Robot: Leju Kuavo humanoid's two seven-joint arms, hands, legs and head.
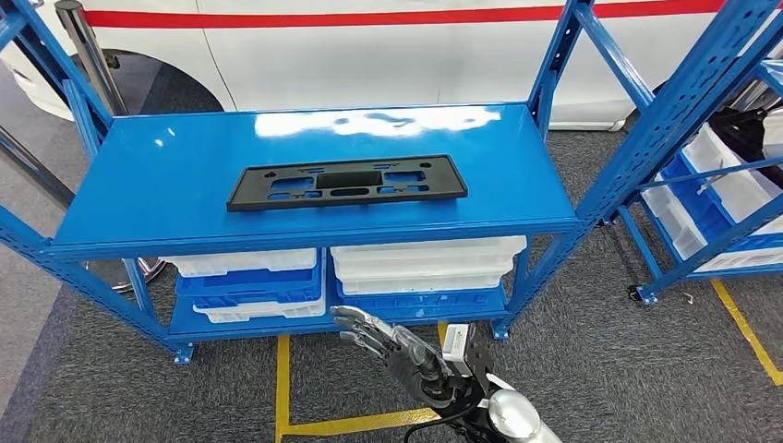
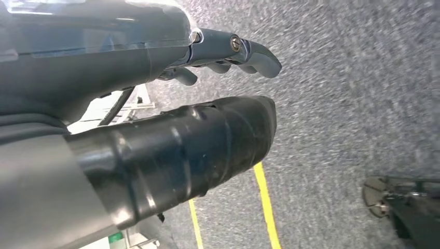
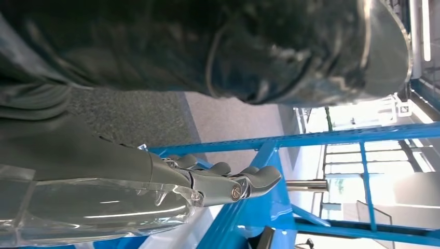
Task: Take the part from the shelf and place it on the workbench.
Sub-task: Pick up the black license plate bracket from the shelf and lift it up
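Observation:
A flat black plastic part (image 1: 346, 182) with several cut-outs lies lengthwise on the top board of the blue shelf (image 1: 157, 194), near its middle. My right hand (image 1: 388, 343) is in front of the shelf, a little above the height of its top board, with its fingers stretched toward the shelf and nothing in them. In the right wrist view the same hand (image 3: 207, 181) is open in front of blue shelf beams. My left hand (image 2: 129, 57) hangs over grey carpet, its fingers (image 2: 244, 49) loosely extended and its thumb (image 2: 197, 145) holding nothing.
White bins (image 1: 425, 263) and blue trays (image 1: 249, 281) fill the lower tier. A second blue rack (image 1: 702, 120) with white bins stands to the right. Yellow floor tape (image 1: 282, 388) runs on the grey carpet in front. A white vehicle (image 1: 369, 55) is behind the shelf.

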